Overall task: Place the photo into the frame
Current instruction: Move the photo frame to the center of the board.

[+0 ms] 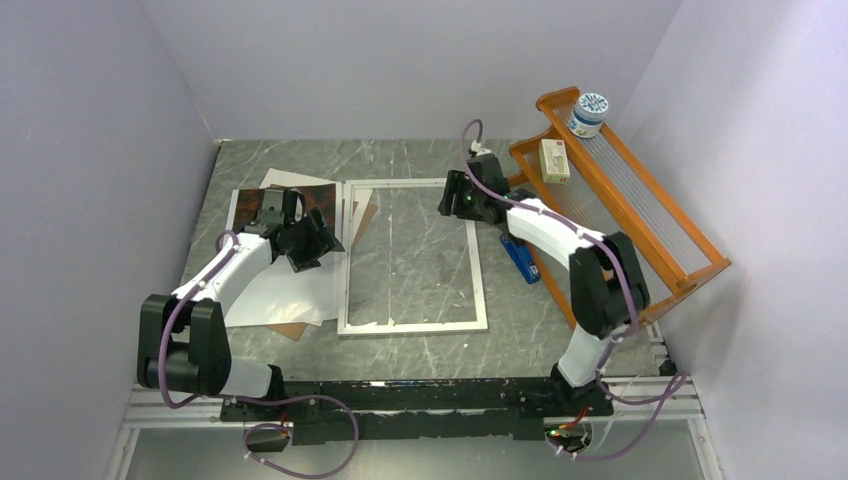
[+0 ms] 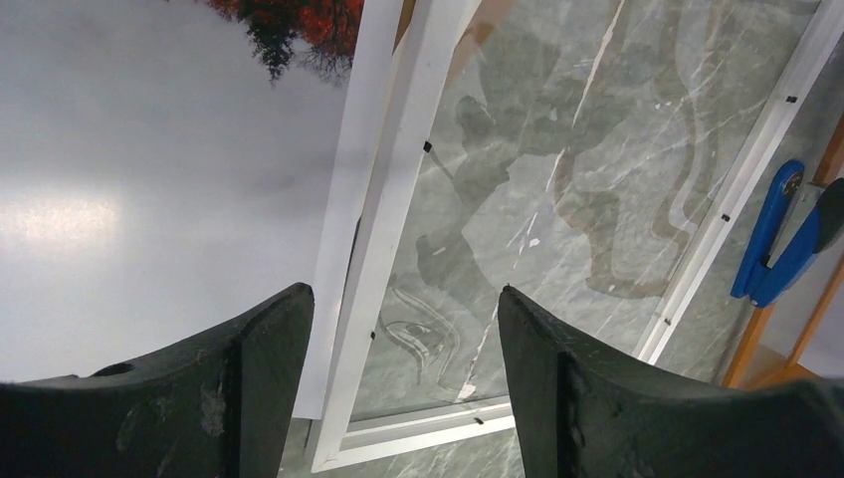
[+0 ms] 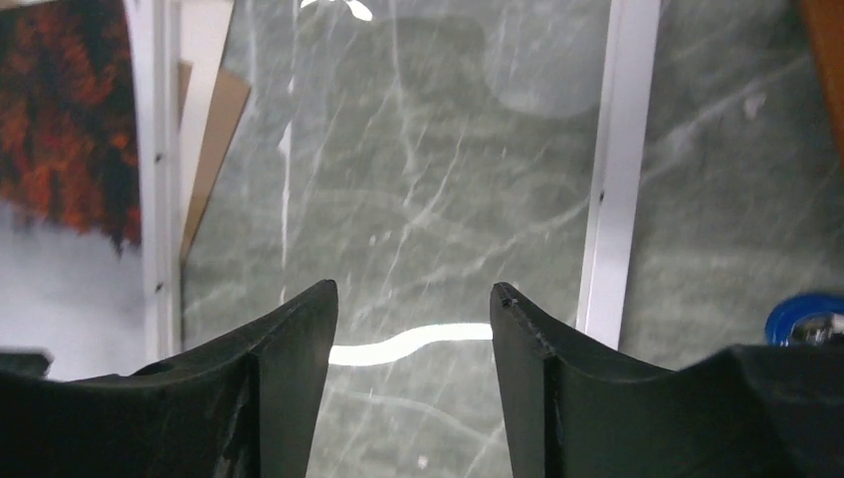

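From above, the photo lies on the bench just left of the frame, your left hand and right hand both wide and empty; in the left wrist view, closing here could nip the rim along with the print; in the right wrist view, dropping lower could shove the frame askew.

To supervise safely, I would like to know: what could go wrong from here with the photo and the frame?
1. The photo lies flat and glossy; the open left tool may slip on it or crease it.
2. The brown board reaches under the frame, so dragging the photo could shift both.
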You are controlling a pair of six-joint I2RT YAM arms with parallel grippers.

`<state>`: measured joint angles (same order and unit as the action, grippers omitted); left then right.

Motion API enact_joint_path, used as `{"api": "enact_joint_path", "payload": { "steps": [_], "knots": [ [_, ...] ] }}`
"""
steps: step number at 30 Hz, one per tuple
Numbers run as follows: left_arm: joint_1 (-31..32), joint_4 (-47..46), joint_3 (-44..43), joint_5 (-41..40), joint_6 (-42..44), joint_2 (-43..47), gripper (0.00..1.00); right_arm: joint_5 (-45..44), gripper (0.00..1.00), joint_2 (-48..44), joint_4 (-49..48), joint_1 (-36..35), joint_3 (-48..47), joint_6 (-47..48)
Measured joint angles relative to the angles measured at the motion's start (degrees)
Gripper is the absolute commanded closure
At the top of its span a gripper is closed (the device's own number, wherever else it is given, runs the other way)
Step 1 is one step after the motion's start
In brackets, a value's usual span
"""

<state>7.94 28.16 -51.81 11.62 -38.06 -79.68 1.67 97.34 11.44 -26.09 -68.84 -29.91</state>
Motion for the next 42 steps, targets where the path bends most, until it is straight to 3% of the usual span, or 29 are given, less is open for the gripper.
{"api": "enact_joint_path", "payload": {
  "steps": [12,18,21,28,37,42],
  "knots": [
    [0.0,-4.3,0.8,-1.0,-0.6,0.1,0.27,-7.5,0.33,19.6,0.1,0.0,-17.0,4.1],
    [0.0,-7.5,3.3,-1.2,-0.8,-1.2,0.32,-7.6,0.36,23.7,0.6,0.0,-19.6,4.0],
    [0.0,-9.0,3.3,-1.1,-0.7,-4.4,0.37,-5.5,0.39,23.6,1.2,0.0,-19.6,3.5],
    [0.0,-10.0,-0.3,-1.4,-0.5,-13.1,0.37,5.2,0.43,18.4,-0.5,-0.6,-13.2,0.3],
    [1.0,-6.8,-20.1,-6.5,4.5,-25.1,0.39,9.3,0.43,5.2,-2.7,-1.6,-1.3,-2.6],
    [3.5,-3.7,-27.1,-10.2,7.5,-32.0,0.4,9.4,0.44,3.0,-2.8,-1.2,2.3,-2.2]
  ]
}}
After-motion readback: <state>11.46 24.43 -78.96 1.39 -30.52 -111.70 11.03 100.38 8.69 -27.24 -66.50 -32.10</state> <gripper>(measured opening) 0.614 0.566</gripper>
